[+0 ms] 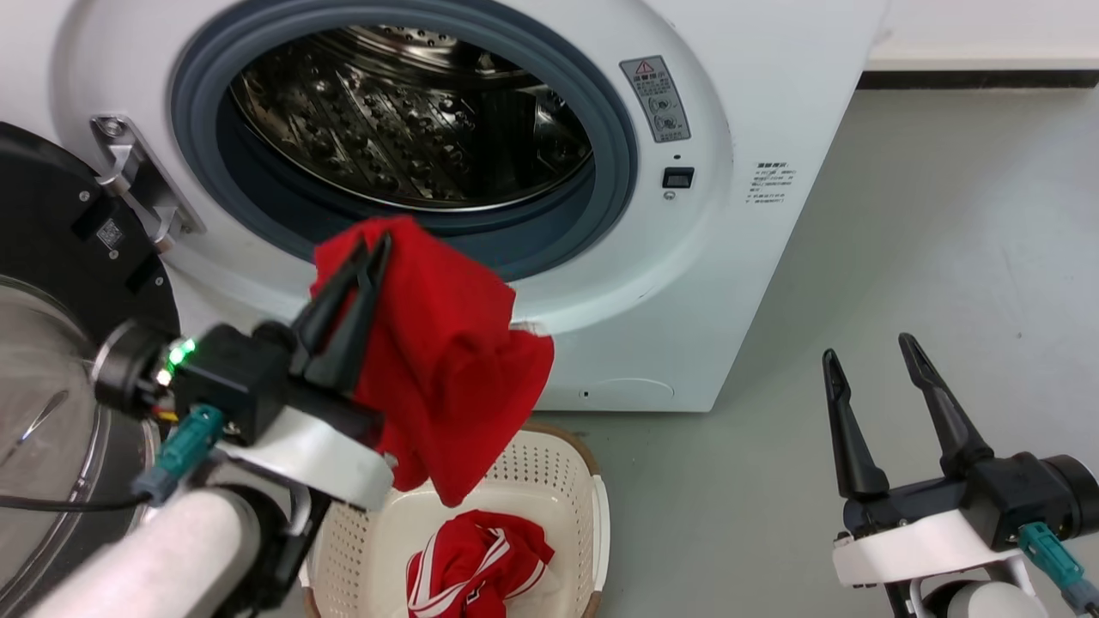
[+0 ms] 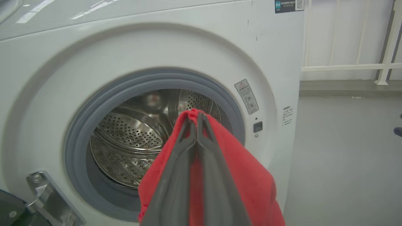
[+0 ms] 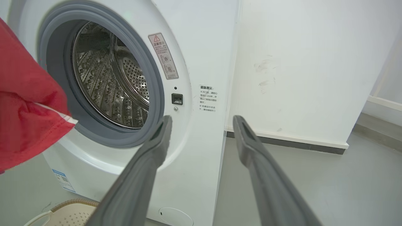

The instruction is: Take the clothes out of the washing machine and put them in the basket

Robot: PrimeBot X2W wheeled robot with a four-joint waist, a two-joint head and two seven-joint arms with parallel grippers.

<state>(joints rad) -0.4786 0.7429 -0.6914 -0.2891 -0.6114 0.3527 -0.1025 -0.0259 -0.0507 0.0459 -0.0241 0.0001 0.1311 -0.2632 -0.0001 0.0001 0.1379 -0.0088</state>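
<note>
**A:** Holding anything, is the left claw (image 1: 375,246)?

**B:** Yes. Its two fingers are pressed together on the plain red cloth (image 1: 446,360), which drapes over the tips and hangs down to the claw's right.

**A:** What is beneath it?

**B:** The basket (image 1: 594,506) sits on the floor (image 1: 927,257), partly under the hanging cloth. The red jersey (image 1: 476,562) with white stripes lies bunched inside.

**A:** And the washing machine (image 1: 755,257)?

**B:** Just beyond the fingertips. Its door (image 1: 51,257) stands open to the claw's left, and the steel drum (image 1: 403,120) shows through the grey seal (image 1: 614,163).

**A:** The right claw (image 1: 867,348)?

**B:** Its fingers are spread wide and grip nothing. It is well apart, off to the left claw's right, above the floor.
</note>
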